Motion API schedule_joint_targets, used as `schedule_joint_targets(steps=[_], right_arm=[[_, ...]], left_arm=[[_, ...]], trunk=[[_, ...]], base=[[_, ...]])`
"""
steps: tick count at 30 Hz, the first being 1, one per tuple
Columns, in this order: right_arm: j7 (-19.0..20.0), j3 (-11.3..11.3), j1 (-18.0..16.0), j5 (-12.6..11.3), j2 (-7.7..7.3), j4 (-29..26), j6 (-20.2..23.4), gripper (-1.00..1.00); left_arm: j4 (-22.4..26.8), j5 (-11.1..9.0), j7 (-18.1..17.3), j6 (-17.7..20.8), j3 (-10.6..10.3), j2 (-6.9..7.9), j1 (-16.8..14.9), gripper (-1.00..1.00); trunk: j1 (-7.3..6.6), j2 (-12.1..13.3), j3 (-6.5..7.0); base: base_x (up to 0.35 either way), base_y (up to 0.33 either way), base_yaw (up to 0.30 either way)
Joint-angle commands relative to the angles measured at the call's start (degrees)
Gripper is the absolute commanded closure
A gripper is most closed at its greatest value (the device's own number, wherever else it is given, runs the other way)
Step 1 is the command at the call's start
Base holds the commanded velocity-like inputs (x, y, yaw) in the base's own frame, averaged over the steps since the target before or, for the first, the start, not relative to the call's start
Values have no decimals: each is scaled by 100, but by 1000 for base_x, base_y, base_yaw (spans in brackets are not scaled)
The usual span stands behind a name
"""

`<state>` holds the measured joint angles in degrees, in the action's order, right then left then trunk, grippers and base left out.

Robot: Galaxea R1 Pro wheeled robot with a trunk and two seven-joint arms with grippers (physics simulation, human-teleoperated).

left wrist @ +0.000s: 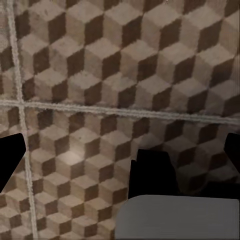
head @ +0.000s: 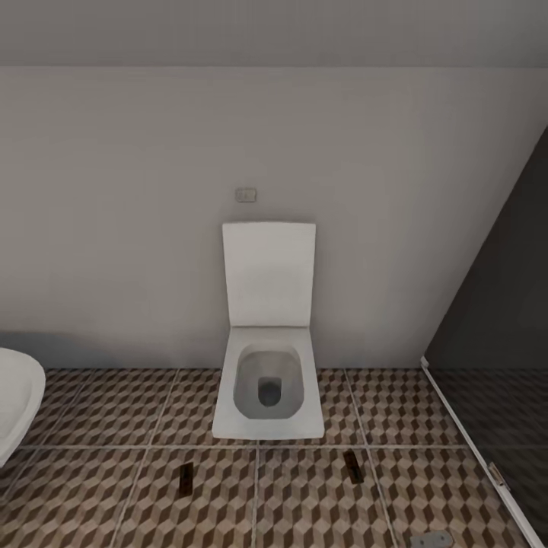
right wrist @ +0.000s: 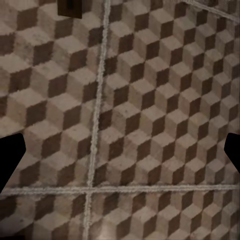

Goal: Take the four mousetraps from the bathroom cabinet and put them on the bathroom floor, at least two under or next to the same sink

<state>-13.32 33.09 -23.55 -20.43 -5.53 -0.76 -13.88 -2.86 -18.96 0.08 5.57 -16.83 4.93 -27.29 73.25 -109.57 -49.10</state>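
Mousetraps lie on the bathroom floor (head: pixel 99 415) before the toilet (head: pixel 268 380): one (head: pixel 185 479), another (head: pixel 353 465) (light, stiff, fiddly). Pinch their long edges; both your grippers look spread wide, empty.

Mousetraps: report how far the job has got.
Done: two mousetraps lie on the bathroom floor, one left of the toilet, one right of it, both in front of the bowl. In hand: nothing; both wrist views look down on tiles, the fingertips spread with nothing between. Left: the other two traps, and whether any lies by the sink cannot be told here.
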Motion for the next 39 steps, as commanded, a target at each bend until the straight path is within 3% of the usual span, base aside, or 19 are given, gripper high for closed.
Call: schedule_joint_targets(steps=[1, 25, 39], right_arm=[[-13, 49, -1, -49, -1, -3, -10, -100], [-13, 49, -1, -49, -1, -11, -10, -100], [-13, 49, -1, -49, -1, -19, -10, -100]], left_arm=[[-5, -55, 1, 14, -48, -1, -4, -100], [-4, -55, 1, 14, -48, -1, -4, -100], [-4, -55, 1, 14, -48, 0, -4, -100]], trunk=[[-23, 40, 14], [-551, 1002, 445], [-551, 1002, 445]], base=[[0, 0, 0], [0, 0, 0], [0, 0, 0]])
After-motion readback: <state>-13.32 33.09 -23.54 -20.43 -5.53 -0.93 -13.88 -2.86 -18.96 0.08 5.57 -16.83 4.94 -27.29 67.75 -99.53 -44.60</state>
